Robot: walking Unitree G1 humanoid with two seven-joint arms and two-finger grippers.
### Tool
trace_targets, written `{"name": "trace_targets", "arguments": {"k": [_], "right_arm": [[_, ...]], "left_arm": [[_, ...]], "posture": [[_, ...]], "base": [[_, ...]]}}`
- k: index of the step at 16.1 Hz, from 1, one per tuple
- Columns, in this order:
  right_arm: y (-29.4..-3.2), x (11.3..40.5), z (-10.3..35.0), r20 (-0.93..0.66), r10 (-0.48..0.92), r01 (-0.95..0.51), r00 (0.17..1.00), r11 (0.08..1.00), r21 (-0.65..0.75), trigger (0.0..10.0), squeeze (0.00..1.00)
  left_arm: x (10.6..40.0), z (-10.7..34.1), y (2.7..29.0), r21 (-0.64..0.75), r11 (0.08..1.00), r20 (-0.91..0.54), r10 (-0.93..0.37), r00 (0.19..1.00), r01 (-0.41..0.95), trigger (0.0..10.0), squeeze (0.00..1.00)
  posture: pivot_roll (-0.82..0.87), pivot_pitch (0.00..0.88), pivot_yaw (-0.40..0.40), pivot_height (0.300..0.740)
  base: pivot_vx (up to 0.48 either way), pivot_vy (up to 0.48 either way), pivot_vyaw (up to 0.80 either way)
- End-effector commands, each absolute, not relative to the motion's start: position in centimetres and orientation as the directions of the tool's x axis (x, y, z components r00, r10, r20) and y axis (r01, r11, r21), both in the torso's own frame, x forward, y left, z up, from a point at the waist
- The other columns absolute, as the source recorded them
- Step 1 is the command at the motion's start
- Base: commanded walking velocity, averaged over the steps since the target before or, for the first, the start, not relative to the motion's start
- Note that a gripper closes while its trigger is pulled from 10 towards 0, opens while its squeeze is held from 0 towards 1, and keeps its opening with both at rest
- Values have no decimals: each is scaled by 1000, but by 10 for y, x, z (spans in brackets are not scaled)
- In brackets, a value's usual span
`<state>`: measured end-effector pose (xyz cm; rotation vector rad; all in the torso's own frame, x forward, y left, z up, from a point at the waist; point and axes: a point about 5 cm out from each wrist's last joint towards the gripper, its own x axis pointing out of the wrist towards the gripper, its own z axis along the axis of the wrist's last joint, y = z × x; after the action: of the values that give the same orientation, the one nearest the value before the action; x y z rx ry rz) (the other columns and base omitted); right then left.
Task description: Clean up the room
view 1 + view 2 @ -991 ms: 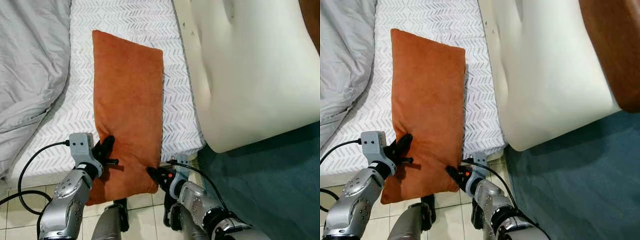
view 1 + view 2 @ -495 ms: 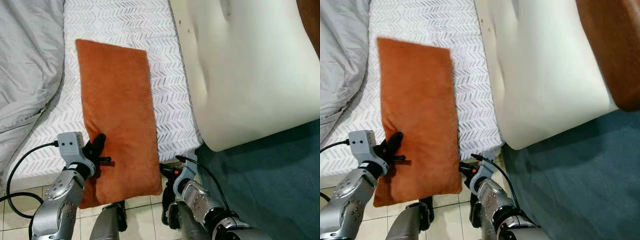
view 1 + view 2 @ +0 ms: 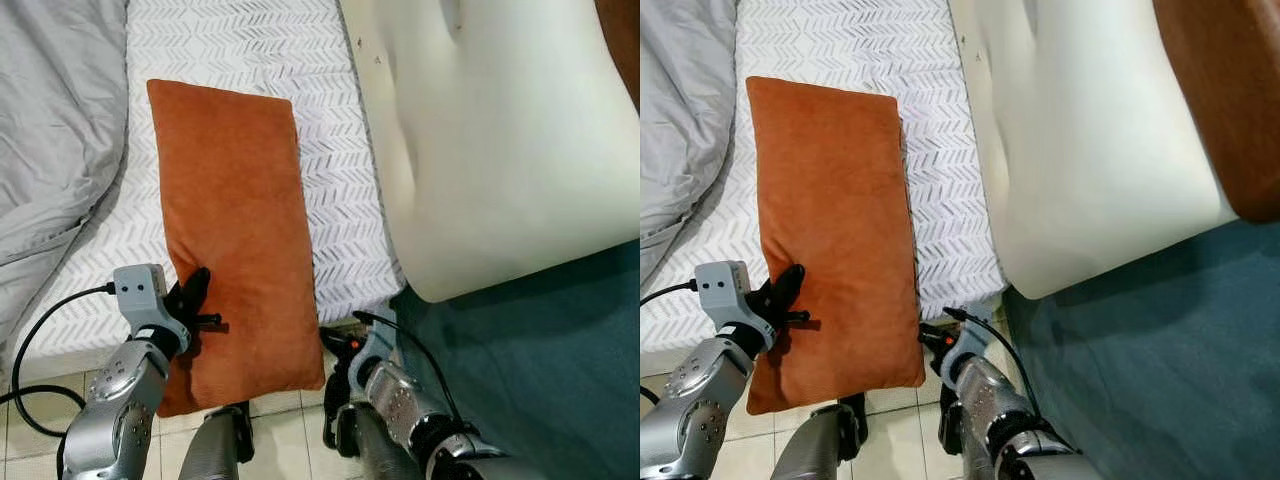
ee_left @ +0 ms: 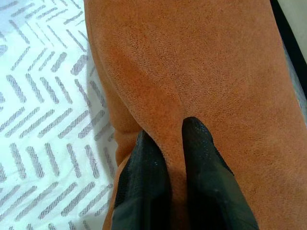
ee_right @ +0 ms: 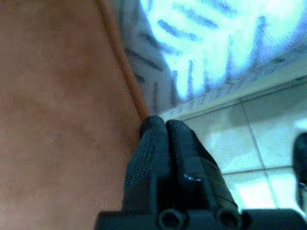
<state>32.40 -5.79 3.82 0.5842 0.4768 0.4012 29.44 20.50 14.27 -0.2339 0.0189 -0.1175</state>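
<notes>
Pillow's long axis runs straight away from the robot, up the bed.
Left gripper (image 3: 197, 300) pinches a fold of the pillow (image 3: 235, 230) near edge; right gripper (image 5: 160, 127) is closed, empty, at its corner, mattress (image 3: 340, 200) beyond.

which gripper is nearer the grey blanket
Left. The left gripper pinches the orange pillow's edge on the side facing the grey blanket. The right gripper is at the pillow's opposite corner, towards the cream headboard.
</notes>
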Motion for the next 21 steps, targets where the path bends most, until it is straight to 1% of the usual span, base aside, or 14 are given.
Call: {"name": "trace_targets", "arguments": {"k": [1, 21], "right_arm": [[63, 279, 53, -235, 709, -303, 665, 544, 782, 0, 0], [63, 279, 53, -235, 709, -303, 665, 544, 782, 0, 0]], "left_arm": [[287, 135, 209, -231, 969, -39, -101, 994, 90, 10000, 0], [287, 135, 209, -231, 969, -39, -101, 994, 90, 10000, 0]], "posture": [[128, 649, -148, 740], [128, 649, -148, 740]], "base": [[0, 0, 0], [0, 0, 0]]}}
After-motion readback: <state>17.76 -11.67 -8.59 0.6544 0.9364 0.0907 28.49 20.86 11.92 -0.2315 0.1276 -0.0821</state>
